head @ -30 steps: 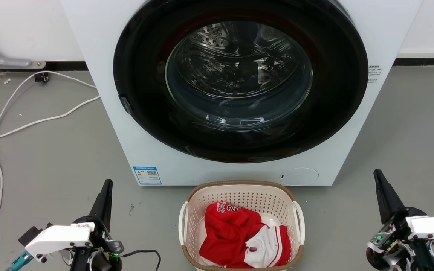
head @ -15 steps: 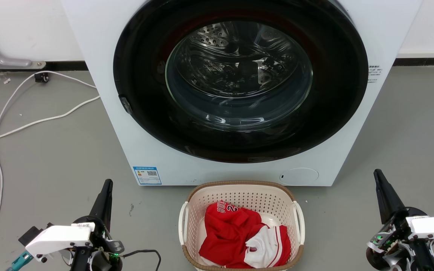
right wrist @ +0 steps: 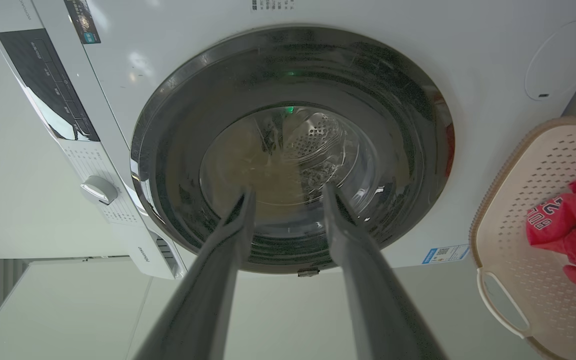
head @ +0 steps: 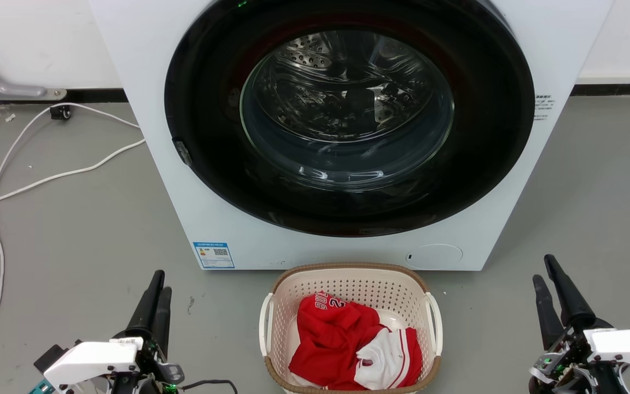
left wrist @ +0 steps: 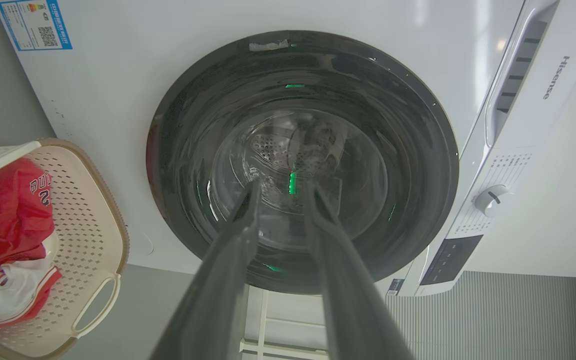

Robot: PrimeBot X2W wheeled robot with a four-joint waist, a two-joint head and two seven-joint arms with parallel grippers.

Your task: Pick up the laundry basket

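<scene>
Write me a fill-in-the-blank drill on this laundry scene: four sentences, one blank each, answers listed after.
1. The jersey in the laundry basket is white and ____.
2. The round door of the washing machine is ____.
3. The left tool and the right tool both stand ____ and hold nothing.
4. The basket is touched by ____ tool.

Missing words: red; closed; open; neither.

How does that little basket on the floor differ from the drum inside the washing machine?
The laundry basket is cream plastic with a brown rim; the drum is shiny metal. The basket stands open-topped on the floor, holding a red and white garment; the drum sits behind the shut door and looks empty. Both have walls dotted with holes.
</scene>
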